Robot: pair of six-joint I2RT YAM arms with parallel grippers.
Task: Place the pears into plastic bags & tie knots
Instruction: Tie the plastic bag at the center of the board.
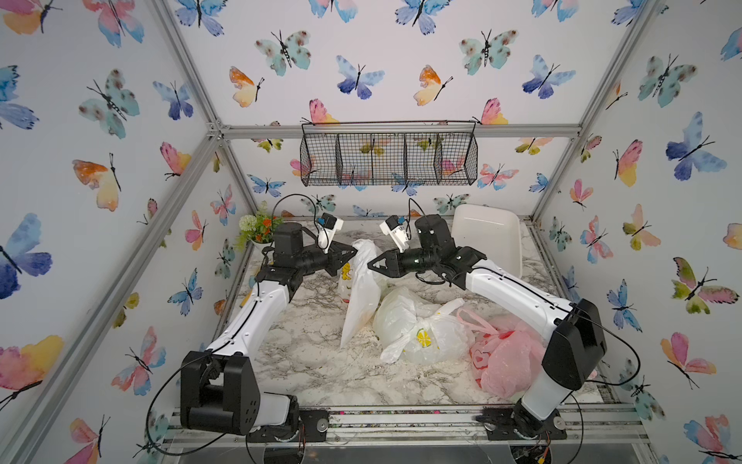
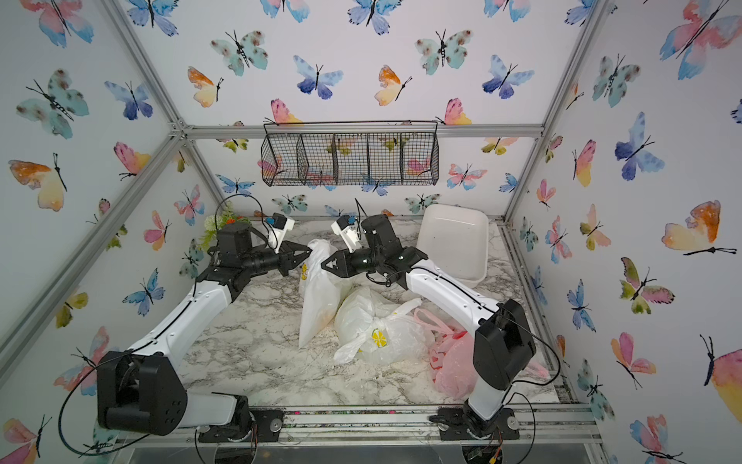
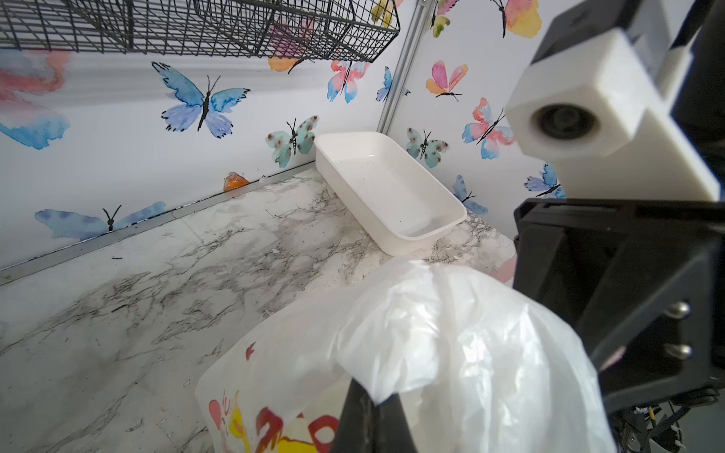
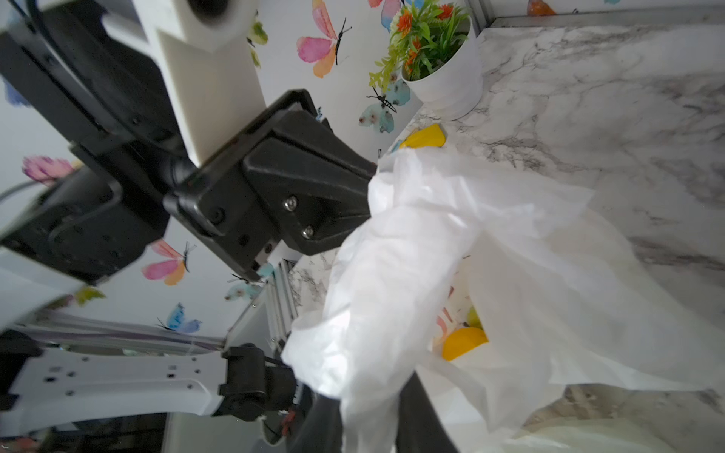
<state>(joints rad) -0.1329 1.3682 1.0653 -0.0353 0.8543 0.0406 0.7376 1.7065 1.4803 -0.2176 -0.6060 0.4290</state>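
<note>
1. The doodle bag point(image 1: 360, 299) is white with red and yellow cartoon print. The left wrist view shows red shapes on yellow near its lower edge, but no letters can be read.
2. The bag is held up at the far middle of the table point(image 1: 313, 361). Its long axis runs from the gathered top, far and high, down toward the near side. The bottom corner rests on the marble surface, tilted a little to the left.
3. The left gripper point(image 1: 355, 251) is closed on the bag's top. Its fingers point(image 3: 351, 427) pinch a fold of white plastic.
4. The right gripper point(image 1: 369, 265) faces the left one, tip almost to tip. Its fingers point(image 4: 423, 425) are drawn in on a bunched strip of the same bag, which runs between them.
5. The right wrist view shows yellow and green shapes through the bag's mouth. I cannot tell whether they are fruit or print.
6. The lemon bag point(image 1: 425, 335) lies just right of the doodle bag, touching it, with one yellow lemon printed on it.
7. The pink bag point(image 1: 504, 363) with red print lies further right, under the right arm.
8. A white tray point(image 1: 488, 237) stands in the far right corner and a plant pot point(image 1: 257, 233) in the far left. A wire basket point(image 1: 389, 156) hangs on the back wall.
</note>
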